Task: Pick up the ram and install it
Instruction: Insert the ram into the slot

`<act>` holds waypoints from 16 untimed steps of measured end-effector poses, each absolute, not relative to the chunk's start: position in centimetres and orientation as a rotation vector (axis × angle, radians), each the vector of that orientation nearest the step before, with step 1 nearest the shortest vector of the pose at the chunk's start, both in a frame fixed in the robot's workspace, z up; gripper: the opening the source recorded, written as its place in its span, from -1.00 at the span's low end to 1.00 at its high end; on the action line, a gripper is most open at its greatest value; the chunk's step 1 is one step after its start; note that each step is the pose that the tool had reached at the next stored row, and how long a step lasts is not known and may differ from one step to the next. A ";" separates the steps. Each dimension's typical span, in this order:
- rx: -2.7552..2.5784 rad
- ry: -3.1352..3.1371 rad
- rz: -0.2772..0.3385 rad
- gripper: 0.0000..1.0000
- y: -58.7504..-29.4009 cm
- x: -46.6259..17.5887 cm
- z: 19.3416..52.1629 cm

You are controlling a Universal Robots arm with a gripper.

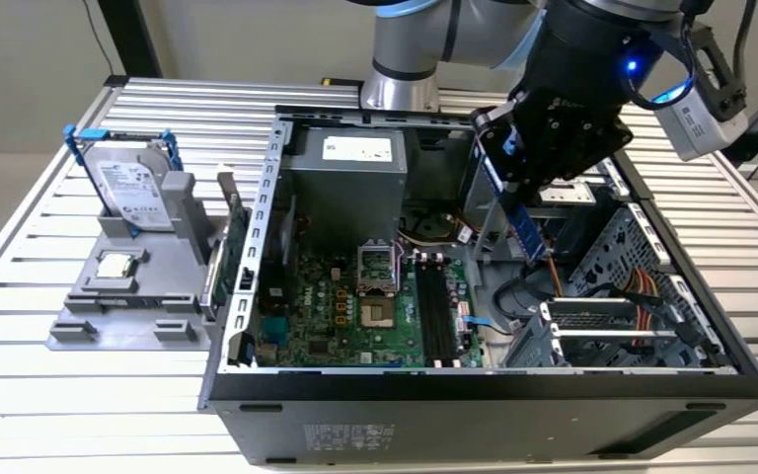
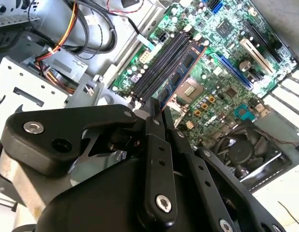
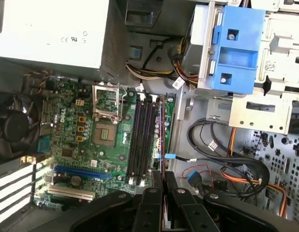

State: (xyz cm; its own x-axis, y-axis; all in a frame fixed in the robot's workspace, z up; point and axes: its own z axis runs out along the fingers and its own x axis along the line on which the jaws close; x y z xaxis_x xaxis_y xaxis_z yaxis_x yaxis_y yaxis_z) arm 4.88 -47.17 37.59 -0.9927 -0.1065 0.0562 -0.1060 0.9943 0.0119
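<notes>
My gripper (image 1: 520,200) hangs over the open computer case (image 1: 485,385), shut on the ram (image 1: 529,239). The ram is a thin stick with a blue label, held on edge and pointing down from the fingers. In the second wrist view the ram (image 2: 182,71) runs out from the black fingers (image 2: 155,126) alongside the black memory slots (image 2: 156,70). In the first wrist view it is edge-on (image 3: 162,137), just beside the slots (image 3: 140,140) and above the green motherboard (image 3: 82,145). In the exterior view the slots (image 1: 437,318) lie lower and toward that view's left of the ram.
A silver hard drive (image 1: 129,186) stands in a grey holder outside the case on the exterior view's left. Inside the case are the power supply (image 1: 350,163), a blue drive bracket (image 3: 236,48), loose cables (image 3: 222,169) and a fan (image 2: 246,151).
</notes>
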 end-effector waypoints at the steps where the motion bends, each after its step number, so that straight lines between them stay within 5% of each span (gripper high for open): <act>1: 0.162 -3.081 -0.014 -1.00 -47.2 4.9 37.6; 16: 0.149 -3.096 -0.019 -1.00 -47.2 4.9 36.8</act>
